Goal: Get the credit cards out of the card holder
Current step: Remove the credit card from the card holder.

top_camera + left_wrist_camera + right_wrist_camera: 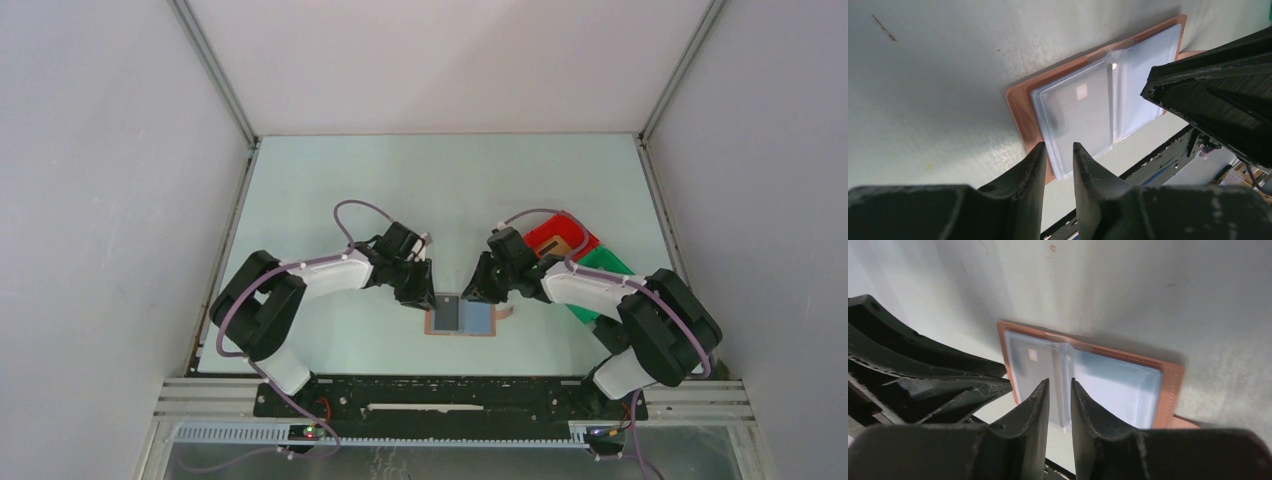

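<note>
The card holder (478,318) lies open and flat near the table's front edge, tan-brown with two blue-grey clear-sleeved panels. A pale card with a small chip (1080,92) shows under the sleeve of its left panel. My left gripper (425,292) hovers just above the holder's left edge (1020,107), jaws a narrow gap apart and empty (1058,147). My right gripper (482,290) hovers above the holder's middle fold (1068,352), jaws also a narrow gap apart and empty (1059,382). The holder's right panel (1113,385) looks light blue.
A red bin (558,238) and a green bin (600,275) stand at the right, behind the right arm. The two grippers are close together over the holder. The black base rail (450,395) runs just in front of it.
</note>
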